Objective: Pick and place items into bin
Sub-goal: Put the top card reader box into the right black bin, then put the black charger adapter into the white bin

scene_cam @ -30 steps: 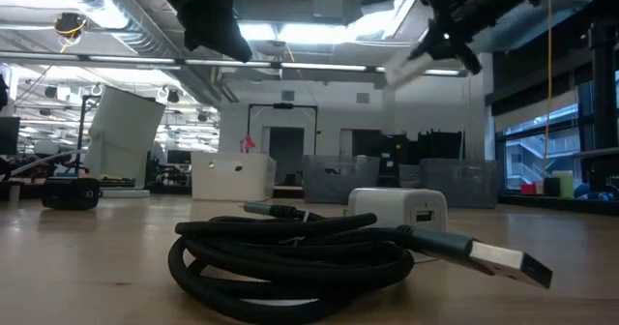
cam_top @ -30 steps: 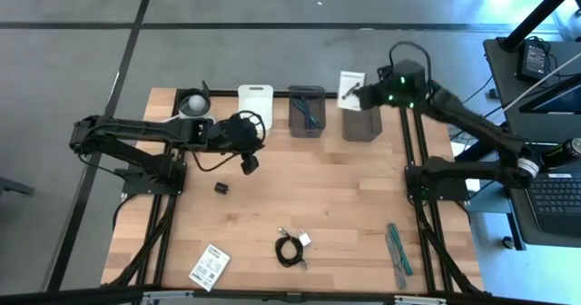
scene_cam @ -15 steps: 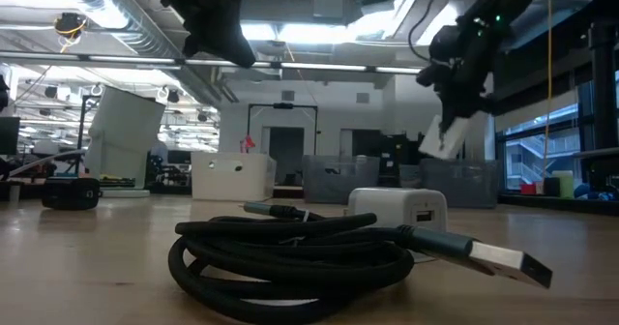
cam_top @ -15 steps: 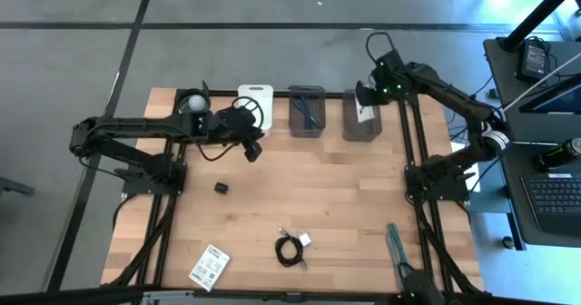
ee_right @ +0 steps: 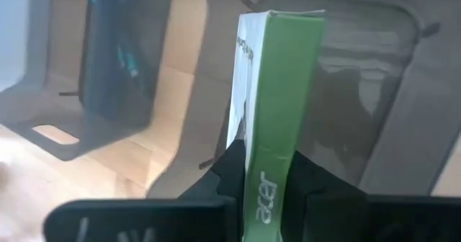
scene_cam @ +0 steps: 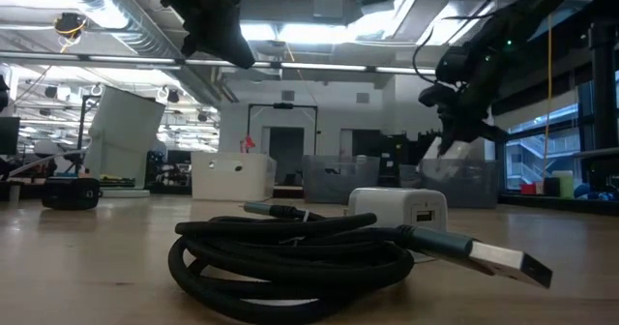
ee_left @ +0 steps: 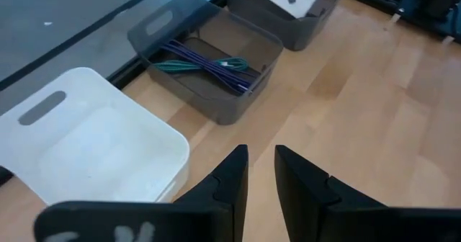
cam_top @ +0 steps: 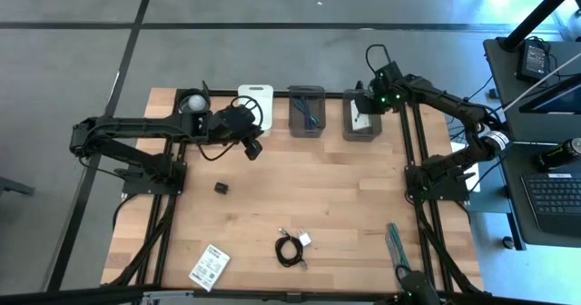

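Flanking the grey bin (cam_top: 360,127) — cable bin (cam_top: 306,111), white bin (cam_top: 256,99) alongside

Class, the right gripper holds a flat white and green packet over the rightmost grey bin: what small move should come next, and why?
Probably open the right gripper to drop the white and green packet. It is pinched edge-on directly above the rightmost grey bin, so releasing should land it inside.

Even overhead light, glaring ceiling lamps, blurred wrist foregrounds
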Motion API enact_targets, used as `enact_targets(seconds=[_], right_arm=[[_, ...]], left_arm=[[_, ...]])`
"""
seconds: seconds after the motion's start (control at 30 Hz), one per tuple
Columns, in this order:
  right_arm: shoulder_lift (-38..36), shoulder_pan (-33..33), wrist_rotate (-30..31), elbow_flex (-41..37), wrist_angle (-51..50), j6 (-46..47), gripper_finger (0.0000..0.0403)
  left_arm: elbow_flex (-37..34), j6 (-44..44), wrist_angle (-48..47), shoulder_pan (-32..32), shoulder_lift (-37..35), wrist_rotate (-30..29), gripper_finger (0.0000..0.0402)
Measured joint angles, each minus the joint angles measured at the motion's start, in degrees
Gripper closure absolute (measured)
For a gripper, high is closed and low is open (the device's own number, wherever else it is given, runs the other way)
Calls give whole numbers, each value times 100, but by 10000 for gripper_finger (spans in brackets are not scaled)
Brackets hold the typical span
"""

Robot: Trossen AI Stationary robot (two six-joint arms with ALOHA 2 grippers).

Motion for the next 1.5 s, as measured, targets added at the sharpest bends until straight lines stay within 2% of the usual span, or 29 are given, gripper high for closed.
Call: enact_targets(seconds=[0.23, 0.63, 0.8, 0.97, 1.17, 1.33, 1.5], right_arm=[[0, 0, 4, -22, 102, 20, 349], [0, 0, 15, -22, 112, 164, 274], [0, 0, 19, -22, 112, 165, 259], [-9, 0, 290, 37, -77, 123, 261], [-63, 0, 817, 749, -779, -182, 279], [-72, 39, 831, 1493, -1153, -238, 291], [-156, 504, 757, 1760, -1365, -302, 302]], left_arm=[[0, 2, -2, 0, 0, 9, 337], [0, 0, -2, 0, 0, 16, 337], [0, 0, -2, -2, 0, 20, 337], [0, 0, -2, -7, 0, 24, 337], [0, 0, -2, -7, 0, 23, 337], [0, 2, -4, -7, 0, 2, 337], [0, 21, -238, -7, 0, -158, 337]])
